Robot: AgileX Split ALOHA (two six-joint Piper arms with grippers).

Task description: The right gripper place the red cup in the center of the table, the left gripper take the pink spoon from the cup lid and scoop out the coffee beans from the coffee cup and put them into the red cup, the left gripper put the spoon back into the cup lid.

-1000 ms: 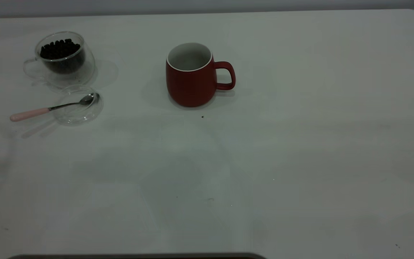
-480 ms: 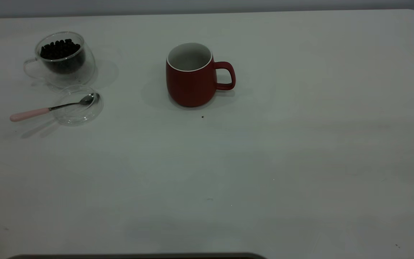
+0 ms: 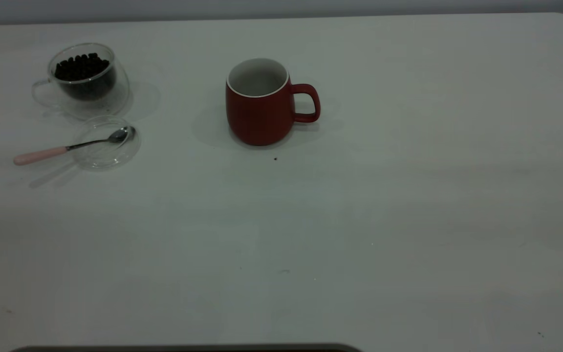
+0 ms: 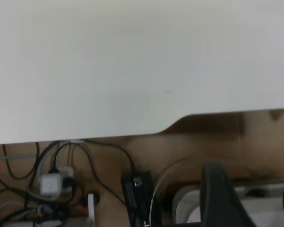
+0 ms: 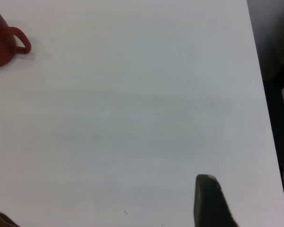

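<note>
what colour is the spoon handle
Pale pink; the pink spoon shows best in the exterior view, its bowl resting in the cup lid.

Exterior view: no arm or gripper visible. Left wrist view: the left gripper [image 4: 255,198] shows as one dark grey-black finger [image 4: 222,198], wedge-shaped, matte, rounded top, plus a sliver of a second dark finger at the frame edge. Right wrist view: the right gripper [image 5: 104,208] shows as one black finger [image 5: 209,201], blunt rounded tip, widening toward its base, smooth matte surface; a small dark brownish bit sits at the opposite corner. No screws, markings or robot cabling visible.
</note>
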